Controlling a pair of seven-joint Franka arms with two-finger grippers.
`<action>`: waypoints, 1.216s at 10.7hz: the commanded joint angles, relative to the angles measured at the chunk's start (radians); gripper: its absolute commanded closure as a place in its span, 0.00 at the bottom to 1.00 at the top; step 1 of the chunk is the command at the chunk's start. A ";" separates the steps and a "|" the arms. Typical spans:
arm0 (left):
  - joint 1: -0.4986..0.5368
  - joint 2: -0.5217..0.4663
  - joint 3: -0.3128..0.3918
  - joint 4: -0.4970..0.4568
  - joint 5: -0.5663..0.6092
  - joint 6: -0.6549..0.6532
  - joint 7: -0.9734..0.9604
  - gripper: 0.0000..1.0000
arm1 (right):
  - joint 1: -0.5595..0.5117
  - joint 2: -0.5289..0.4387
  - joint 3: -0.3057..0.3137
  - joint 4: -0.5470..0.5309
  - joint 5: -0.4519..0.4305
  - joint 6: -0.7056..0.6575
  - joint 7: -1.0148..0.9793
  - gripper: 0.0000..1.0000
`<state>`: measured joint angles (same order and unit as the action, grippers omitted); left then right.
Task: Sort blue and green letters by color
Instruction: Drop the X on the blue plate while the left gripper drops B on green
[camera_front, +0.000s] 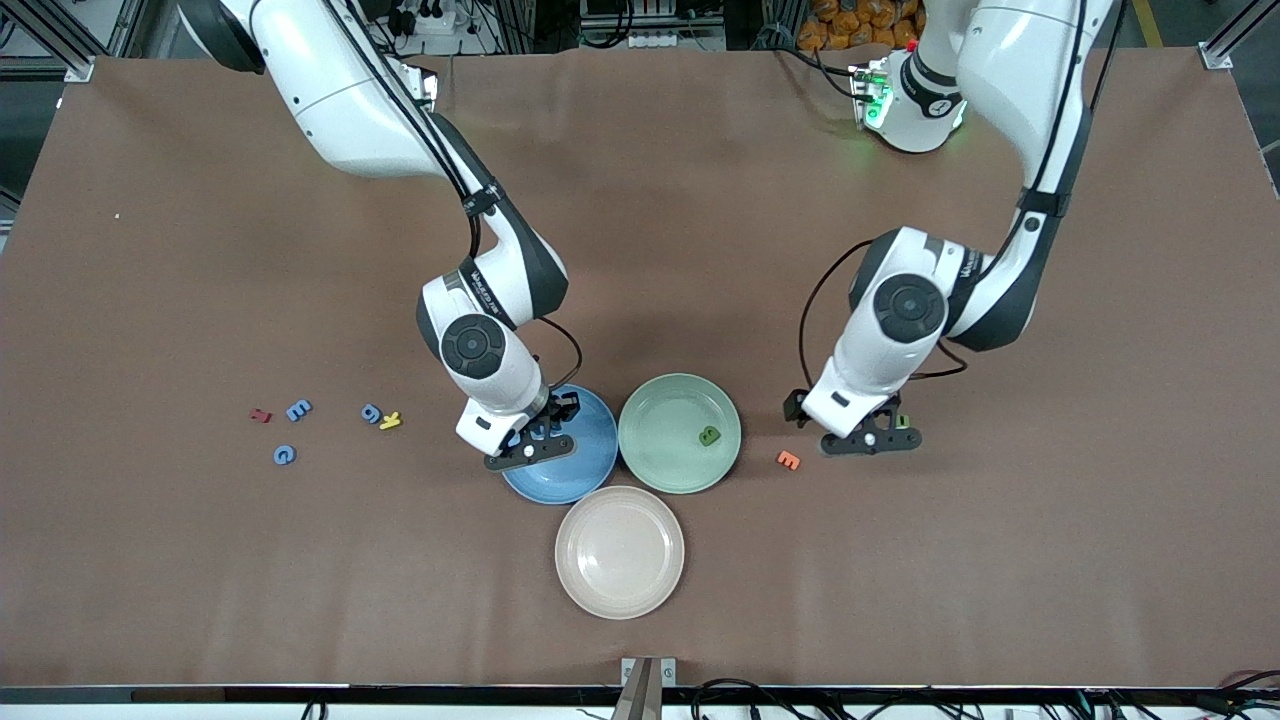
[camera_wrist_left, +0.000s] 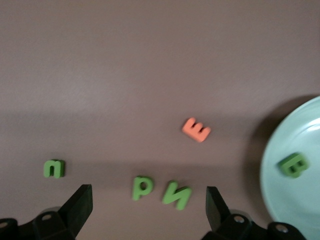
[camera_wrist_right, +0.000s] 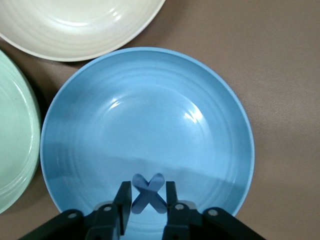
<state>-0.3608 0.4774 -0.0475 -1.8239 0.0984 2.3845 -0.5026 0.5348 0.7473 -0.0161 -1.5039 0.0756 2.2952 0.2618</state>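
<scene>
Now my right tool (camera_wrist_right: 145, 200) clenches the blue X (camera_wrist_right: 148, 194) upright over the blue plate (camera_wrist_right: 90, 125); my left tool (camera_wrist_left: 149, 207) hangs released above the green P (camera_wrist_left: 141, 186) and N (camera_wrist_left: 176, 195).

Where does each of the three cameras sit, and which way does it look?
Front view: high, across the table, facing both arms; shows blue plate, green plate, white plate.
Left wrist view: on the left arm, looking down past the open left tool at green letters on the table.
Right wrist view: on the right arm, looking down; right tool grips a blue X over the blue plate.
Shared: the green plate.
</scene>
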 joint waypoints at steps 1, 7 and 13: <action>0.034 -0.039 -0.009 -0.172 0.023 0.110 0.044 0.00 | 0.010 0.012 -0.004 0.036 -0.003 -0.014 0.014 0.00; 0.048 0.099 -0.005 -0.124 0.024 0.163 0.047 0.00 | -0.009 -0.009 -0.010 0.050 -0.023 -0.032 -0.009 0.00; 0.040 0.156 -0.005 -0.071 0.026 0.163 0.047 0.00 | -0.107 -0.072 -0.010 0.047 -0.060 -0.163 -0.266 0.00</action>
<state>-0.3225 0.6130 -0.0496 -1.9166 0.0985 2.5429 -0.4668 0.4715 0.7157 -0.0377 -1.4492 0.0357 2.1937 0.0770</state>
